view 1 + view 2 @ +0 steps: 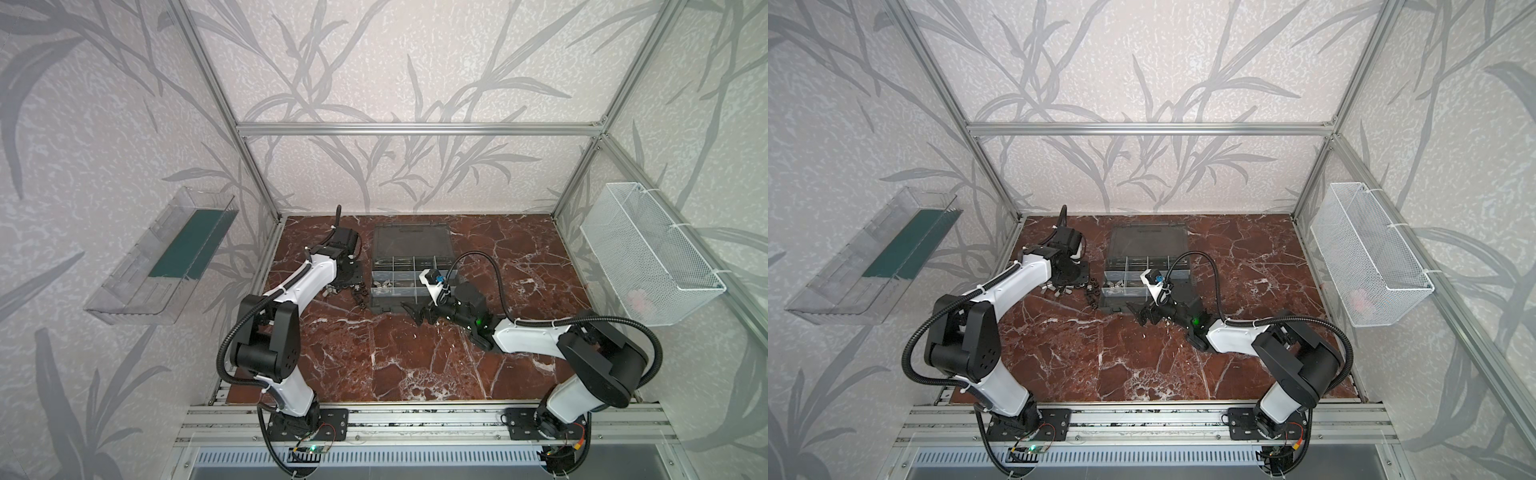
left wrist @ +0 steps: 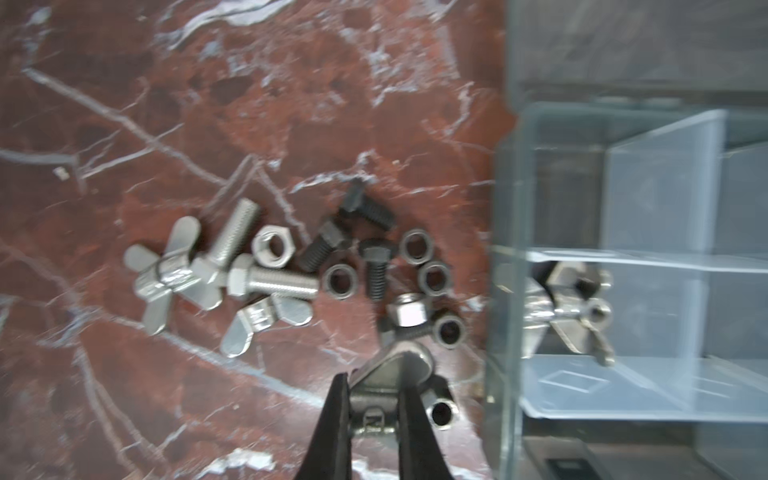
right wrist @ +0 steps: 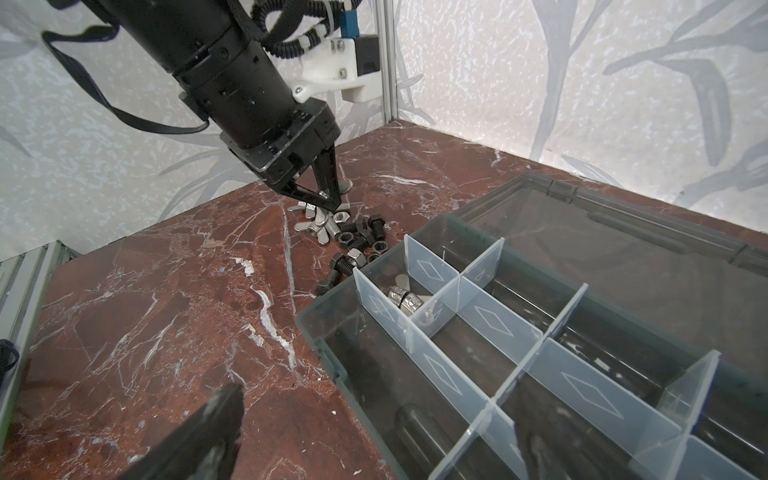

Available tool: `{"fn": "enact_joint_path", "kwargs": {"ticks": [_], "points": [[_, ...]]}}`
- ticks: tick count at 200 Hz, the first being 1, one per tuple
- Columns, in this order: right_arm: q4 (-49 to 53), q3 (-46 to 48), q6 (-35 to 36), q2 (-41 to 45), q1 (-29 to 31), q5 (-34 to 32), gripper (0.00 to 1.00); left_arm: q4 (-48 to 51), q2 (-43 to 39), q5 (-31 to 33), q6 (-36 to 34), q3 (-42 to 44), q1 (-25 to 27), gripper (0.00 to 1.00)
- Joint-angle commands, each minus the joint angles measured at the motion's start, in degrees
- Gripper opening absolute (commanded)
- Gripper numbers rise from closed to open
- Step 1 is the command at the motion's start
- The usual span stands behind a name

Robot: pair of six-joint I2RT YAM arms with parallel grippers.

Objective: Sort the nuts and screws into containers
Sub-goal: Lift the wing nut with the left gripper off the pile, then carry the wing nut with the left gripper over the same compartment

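Note:
Loose screws and nuts lie in a pile (image 1: 353, 293) (image 1: 1090, 291) on the marble, left of the organizer case (image 1: 446, 259) (image 1: 1185, 266). The left wrist view shows black screws (image 2: 368, 212), silver screws (image 2: 272, 284), black nuts (image 2: 417, 246), a silver hex nut (image 2: 273, 249) and wing nuts (image 2: 166, 270). My left gripper (image 2: 372, 374) (image 3: 328, 201) is shut on a silver wing nut (image 2: 388, 374), low over the pile. One of the containers (image 3: 419, 309) holds silver wing nuts (image 2: 573, 316). My right gripper (image 1: 417, 314) (image 1: 1144, 313) stands open at the case's front edge, both fingers (image 3: 203, 432) showing.
The case's flat lid (image 1: 411, 241) lies open towards the back wall. A clear wall tray (image 1: 158, 257) hangs on the left, a white mesh basket (image 1: 648, 253) on the right. Aluminium posts (image 1: 266, 199) frame the table corners. Bare marble (image 1: 374, 365) spreads in front of the case.

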State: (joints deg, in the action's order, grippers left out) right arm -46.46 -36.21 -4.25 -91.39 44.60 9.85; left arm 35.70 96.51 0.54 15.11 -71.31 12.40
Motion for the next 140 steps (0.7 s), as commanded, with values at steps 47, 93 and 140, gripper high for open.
{"fn": "enact_joint_path", "kwargs": {"ticks": [47, 93, 140], "points": [[-1.9, 0.6, 1.5, 0.9, 0.5, -1.5, 0.99, -2.4, 3.6, -12.1, 1.7, -6.5, 3.2, 0.13], [-1.3, 0.3, 1.8, 0.0, 0.5, -1.7, 0.99, -4.4, 5.6, -14.6, 2.5, -6.1, 4.9, 0.13], [-1.4, 0.3, 1.8, -0.2, 0.5, -1.9, 0.99, -5.6, 6.3, -13.7, 1.7, -4.8, 7.2, 0.14]]}}
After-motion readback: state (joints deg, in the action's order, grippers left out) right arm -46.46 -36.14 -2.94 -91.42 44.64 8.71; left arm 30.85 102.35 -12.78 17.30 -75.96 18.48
